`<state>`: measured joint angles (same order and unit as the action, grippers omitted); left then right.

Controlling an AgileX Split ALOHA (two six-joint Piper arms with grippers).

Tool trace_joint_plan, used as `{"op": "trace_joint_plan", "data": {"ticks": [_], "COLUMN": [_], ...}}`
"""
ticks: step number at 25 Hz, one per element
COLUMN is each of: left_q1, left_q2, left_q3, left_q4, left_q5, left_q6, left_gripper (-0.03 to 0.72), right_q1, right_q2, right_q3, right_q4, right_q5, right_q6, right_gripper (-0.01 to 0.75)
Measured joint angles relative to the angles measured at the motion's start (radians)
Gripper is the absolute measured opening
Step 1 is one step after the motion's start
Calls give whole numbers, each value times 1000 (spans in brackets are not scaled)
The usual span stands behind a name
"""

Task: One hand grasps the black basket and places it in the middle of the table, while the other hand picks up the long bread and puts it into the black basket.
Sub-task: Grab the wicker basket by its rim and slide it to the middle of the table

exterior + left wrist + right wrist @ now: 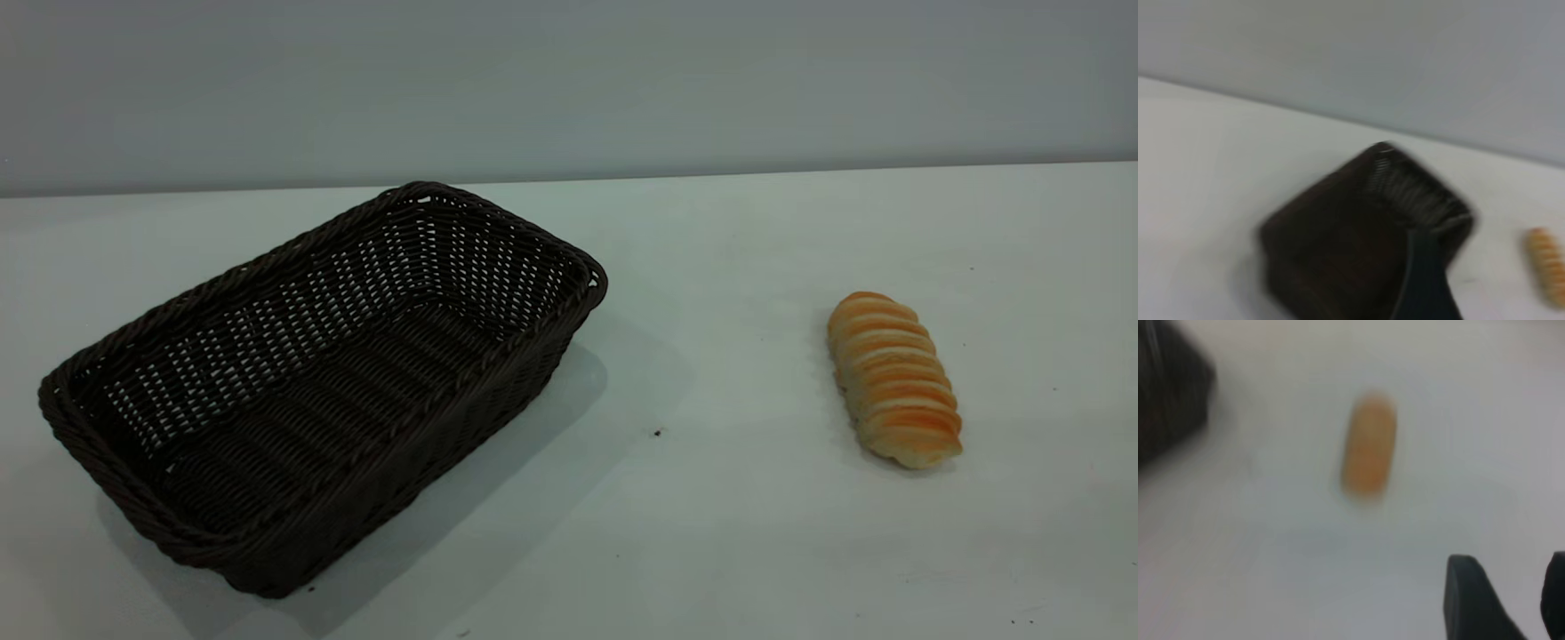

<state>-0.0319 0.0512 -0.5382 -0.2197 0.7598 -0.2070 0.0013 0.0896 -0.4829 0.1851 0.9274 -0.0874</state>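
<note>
While the basket [320,391] sits on the left part of the white bench [711,533], the bread [893,380] lies well apart from it on the right, ridged top up, flat on the bench surface. The basket is turned at an angle, one short end toward the back wall and the other toward the near left edge, and nothing is in it. Neither arm shows in the exterior view.

In the left wrist view a single dark finger of the left claw [1425,280] reaches over the basket [1358,227], near the rim of one short end; I cannot tell whether it touches the weave, and with only that one finger showing I cannot tell whether the claw is released or clenched. The bread [1546,265] appears to the right of the basket on the bench [1211,167].

In the right wrist view the right claw [1515,600] shows two dark fingertips [1468,593] with a clear gap between them, so it is released and grips nothing. The bread [1369,445] lies ahead of it on the bench [1471,420], apart from the fingertips. A corner of the basket [1168,393] sits off to one side.
</note>
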Motion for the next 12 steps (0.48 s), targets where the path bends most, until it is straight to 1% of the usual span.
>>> {"op": "trace_joint_plan", "data": {"ticks": [2,4,6,10,12], "left_q1": [0,0,0,0,0], "left_q2": [87,194,327,591,712], "left_q3": [0,0,0,0,0], "left_q4": [-56,-69,-70,-66,-65], "left_q5": [-48,-64,-81,-173,-244], "left_q6": [-1,0,1,1,1], "left_gripper": [585,585,585,585,585], "right_q1": [0,0,0,0,0], "right_q2": [23,79,167,349,413], "right_q3": [0,-1,-1,-1,-1], "right_q4": [22,37,43,79,120], "right_q5": [-140,-260,-324,-376,-356], "right_q6": [11,15,16,19,18], "right_gripper": [239,246,263,313,334]}}
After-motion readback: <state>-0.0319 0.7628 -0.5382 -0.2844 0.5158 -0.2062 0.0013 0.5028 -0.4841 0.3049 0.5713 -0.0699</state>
